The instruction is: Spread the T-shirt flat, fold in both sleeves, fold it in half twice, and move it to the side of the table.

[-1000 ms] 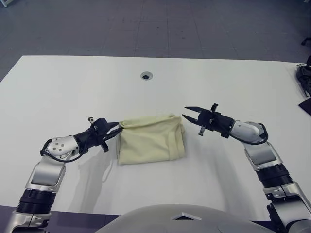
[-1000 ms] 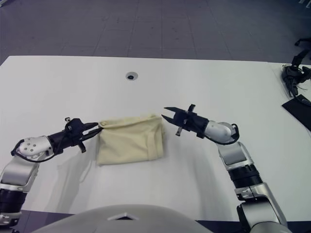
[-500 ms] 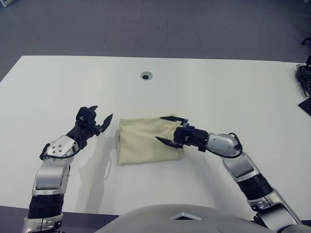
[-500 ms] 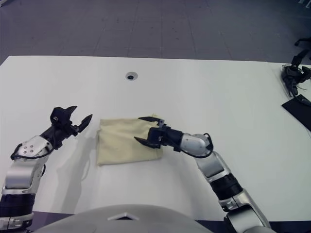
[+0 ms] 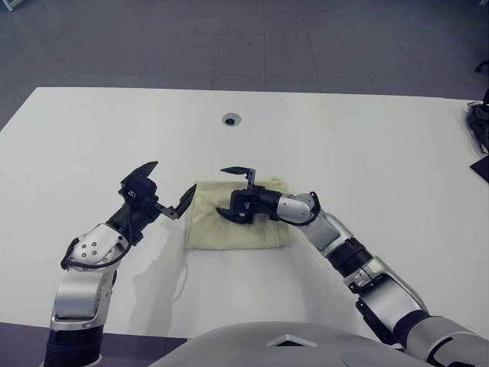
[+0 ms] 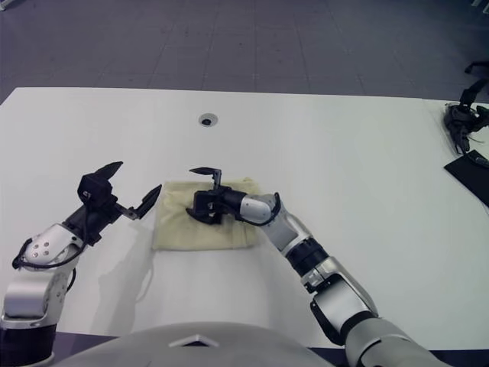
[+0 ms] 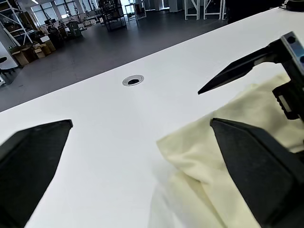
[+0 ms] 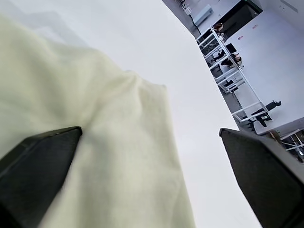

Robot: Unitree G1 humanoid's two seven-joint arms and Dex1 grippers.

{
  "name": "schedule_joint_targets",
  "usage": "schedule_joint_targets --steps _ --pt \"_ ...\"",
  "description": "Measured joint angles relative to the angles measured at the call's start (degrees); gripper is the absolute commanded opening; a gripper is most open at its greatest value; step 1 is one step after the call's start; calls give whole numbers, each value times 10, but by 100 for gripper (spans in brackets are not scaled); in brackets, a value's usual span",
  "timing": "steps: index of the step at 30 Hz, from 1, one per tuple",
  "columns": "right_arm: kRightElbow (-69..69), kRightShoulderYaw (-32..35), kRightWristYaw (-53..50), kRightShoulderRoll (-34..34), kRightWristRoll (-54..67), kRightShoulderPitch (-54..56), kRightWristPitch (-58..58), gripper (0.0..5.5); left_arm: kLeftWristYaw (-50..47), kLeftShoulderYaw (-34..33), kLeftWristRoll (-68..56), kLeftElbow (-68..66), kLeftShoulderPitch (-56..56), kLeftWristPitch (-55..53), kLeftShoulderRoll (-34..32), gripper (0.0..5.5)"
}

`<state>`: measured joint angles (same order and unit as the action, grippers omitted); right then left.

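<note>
Right pincer point(image 5: 221, 191) swung onto the folded T-shirt point(image 5: 229, 233); left pincer point(image 5: 173, 177) released.
Both spread; right over the cloth's middle, left just off its edge.

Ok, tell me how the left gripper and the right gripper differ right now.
Place: the left gripper is beside the T-shirt's left edge, over bare table; the right gripper is over the folded T-shirt's middle.
Pose: the left gripper angles forward and toward the T-shirt; the right gripper points to the robot's left, its arm lying across the cloth.
Shared: both are open and hold nothing.
</note>
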<state>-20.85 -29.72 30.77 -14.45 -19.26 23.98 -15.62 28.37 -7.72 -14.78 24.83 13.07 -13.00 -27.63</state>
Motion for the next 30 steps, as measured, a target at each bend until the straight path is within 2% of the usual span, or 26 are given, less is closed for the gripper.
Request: schedule_joint_targets --steps 7,12,17,18,25,30 --pt "91 147 -8 -68 107 -105 130 540 -11 8 0 40 15 -1 13 539" --pt "180 347 -67 -78 212 -203 319 540 -24 8 0 72 37 -3 20 539" --pt "260 590 -208 -70 272 -286 512 540 -48 23 13 126 64 -19 24 539" --pt "269 614 -231 -63 273 -293 529 540 -52 27 15 138 66 -23 26 539" --pt "293 630 -290 -37 277 -291 536 540 -61 64 36 147 72 -25 33 539" --pt "330 627 -280 -34 292 -259 381 540 -70 80 38 143 74 -6 58 539"
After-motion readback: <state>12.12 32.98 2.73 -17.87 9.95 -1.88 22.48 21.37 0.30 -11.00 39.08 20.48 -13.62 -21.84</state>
